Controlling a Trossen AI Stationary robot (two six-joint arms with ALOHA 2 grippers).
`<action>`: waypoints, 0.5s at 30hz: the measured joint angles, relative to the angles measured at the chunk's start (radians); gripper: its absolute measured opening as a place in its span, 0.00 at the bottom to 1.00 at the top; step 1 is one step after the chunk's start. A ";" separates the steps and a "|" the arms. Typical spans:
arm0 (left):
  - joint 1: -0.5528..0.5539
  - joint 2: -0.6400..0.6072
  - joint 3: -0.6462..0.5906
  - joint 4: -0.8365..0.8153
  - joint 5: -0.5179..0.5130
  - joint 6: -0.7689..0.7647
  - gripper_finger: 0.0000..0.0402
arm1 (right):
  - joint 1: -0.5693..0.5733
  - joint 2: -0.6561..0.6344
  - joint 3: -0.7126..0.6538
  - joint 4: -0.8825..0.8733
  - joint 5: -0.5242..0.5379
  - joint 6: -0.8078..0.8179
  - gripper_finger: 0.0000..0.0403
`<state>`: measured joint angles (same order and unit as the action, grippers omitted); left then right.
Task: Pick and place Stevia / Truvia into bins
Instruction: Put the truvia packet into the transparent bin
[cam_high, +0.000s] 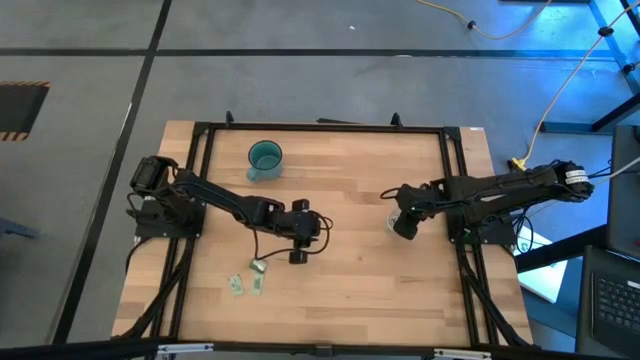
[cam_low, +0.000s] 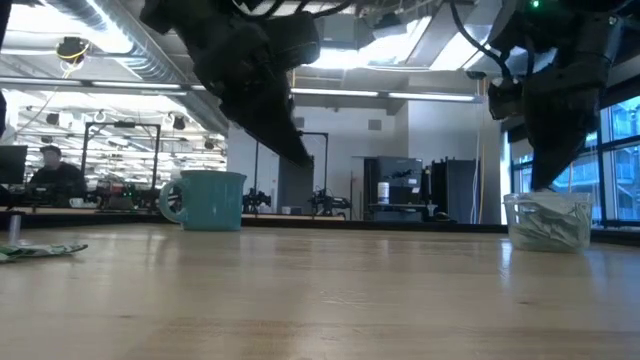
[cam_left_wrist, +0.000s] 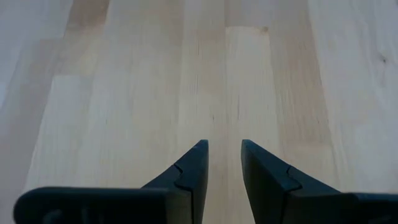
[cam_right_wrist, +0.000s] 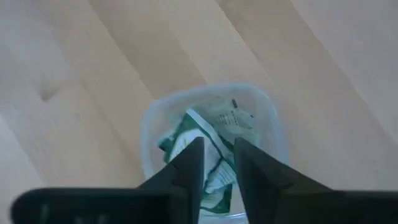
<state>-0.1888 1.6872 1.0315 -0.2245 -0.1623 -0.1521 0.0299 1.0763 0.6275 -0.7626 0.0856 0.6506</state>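
Right end effector (cam_high: 403, 226) hanging over clear cup (cam_high: 393, 222), fingers parted, nothing gripped — drop step looking done.

High view: left end effector (cam_high: 297, 252) hovering mid-tabletop (cam_high: 360, 170) just beside 3 loose sachets (cam_high: 248, 283) near front edge; teal cup (cam_high: 265, 157) sitting well apart toward back. Low view: clear cup showing sachets inside w/ right arm standing directly above; one sachet lying flat at far left. Left wrist view: fingers (cam_left_wrist: 189, 177) standing slightly apart, empty, only bare wood beyond. Right wrist view: fingers (cam_right_wrist: 186, 168) a bit apart, pointing down into cup holding green-and-white packets. Next, prob: left end effector lining up over nearest sachet & lowering flat to pinch thin paper; right lifting clear of rim.
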 joint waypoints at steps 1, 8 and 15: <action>-0.004 -0.011 0.000 -0.020 0.006 -0.011 0.22 | 0.000 -0.004 0.013 -0.008 0.000 0.000 0.24; -0.063 -0.074 0.000 -0.302 0.048 -0.152 0.20 | 0.000 -0.027 0.096 -0.007 0.117 -0.055 0.29; -0.178 -0.075 0.000 -0.525 0.116 -0.393 0.18 | 0.000 -0.025 0.101 0.025 0.135 -0.111 0.29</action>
<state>-0.3671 1.6125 1.0313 -0.7499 -0.0465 -0.5451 0.0299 1.0511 0.7288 -0.7375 0.2203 0.5394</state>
